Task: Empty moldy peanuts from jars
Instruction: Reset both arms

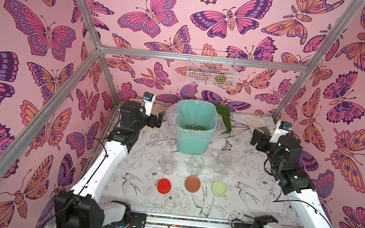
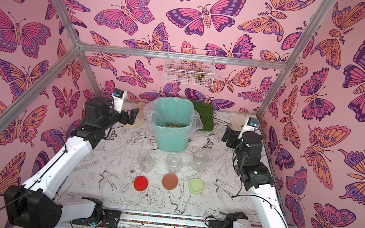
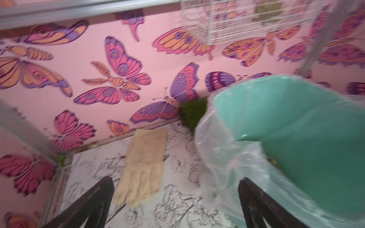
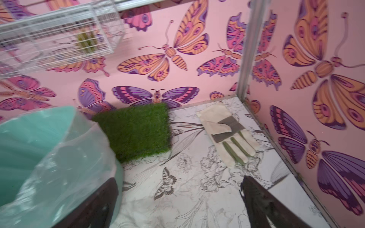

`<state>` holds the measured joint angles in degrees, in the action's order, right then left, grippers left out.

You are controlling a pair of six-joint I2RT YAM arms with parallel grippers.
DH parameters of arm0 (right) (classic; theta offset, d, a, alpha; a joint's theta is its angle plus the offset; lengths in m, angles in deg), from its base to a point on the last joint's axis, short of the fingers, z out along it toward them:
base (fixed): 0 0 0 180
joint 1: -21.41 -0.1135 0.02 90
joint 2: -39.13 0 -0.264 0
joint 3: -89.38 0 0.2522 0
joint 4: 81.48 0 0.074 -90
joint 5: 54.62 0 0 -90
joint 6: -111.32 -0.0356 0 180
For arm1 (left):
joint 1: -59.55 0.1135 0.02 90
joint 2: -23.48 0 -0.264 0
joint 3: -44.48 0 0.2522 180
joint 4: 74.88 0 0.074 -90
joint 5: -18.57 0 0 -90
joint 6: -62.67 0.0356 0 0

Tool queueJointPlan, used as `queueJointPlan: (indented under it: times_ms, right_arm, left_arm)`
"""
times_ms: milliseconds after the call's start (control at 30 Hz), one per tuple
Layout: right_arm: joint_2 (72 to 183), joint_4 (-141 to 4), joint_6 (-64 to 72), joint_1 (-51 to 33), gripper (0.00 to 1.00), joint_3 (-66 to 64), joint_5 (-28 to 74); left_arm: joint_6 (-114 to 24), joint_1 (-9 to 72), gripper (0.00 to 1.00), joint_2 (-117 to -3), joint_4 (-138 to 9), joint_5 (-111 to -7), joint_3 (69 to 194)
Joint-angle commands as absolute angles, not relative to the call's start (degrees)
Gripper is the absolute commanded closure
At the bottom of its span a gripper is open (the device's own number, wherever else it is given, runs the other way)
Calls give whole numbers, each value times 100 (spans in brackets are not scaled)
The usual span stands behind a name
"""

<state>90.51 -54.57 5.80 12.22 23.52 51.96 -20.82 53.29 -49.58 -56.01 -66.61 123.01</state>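
Three clear jars stand upright and lidless in a row in both top views: left (image 1: 167,163), middle (image 1: 196,165) and right (image 1: 223,162). Their red lid (image 1: 164,186), brown lid (image 1: 192,184) and pale green lid (image 1: 219,188) lie flat in front of them. Moldy peanuts (image 1: 195,128) lie at the bottom of the teal plastic-lined bin (image 1: 183,140) behind the jars. My left gripper (image 1: 155,124) (image 3: 176,180) hangs open and empty left of the bin. My right gripper (image 1: 256,138) (image 4: 180,178) is open and empty at the bin's right, well behind the right jar.
A green grass mat (image 4: 136,130) leans behind the bin's right side. One beige glove (image 3: 144,165) lies at the back left, another glove (image 4: 227,134) at the back right corner. A white wire basket (image 1: 212,70) hangs on the back wall.
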Motion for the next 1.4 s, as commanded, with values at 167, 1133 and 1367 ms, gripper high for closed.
queueJointPlan:
  times_ms: [167, 1133, 1367]
  right_arm:
    - [8876, -7037, 460, 1789, 1, 3749, 5559]
    - [10952, -10046, 1260, 1790, 1, 5546, 5060]
    - [11371, -10101, 1541, 1790, 1, 5258, 4564]
  left_arm:
    - [-2649, 5963, 0, -5240, -6208, -8297, 10886]
    - [-3105, 5955, 0, -6187, -10045, -8674, 8426]
    - [-2890, 5972, 0, -6283, -10655, -7986, 8179]
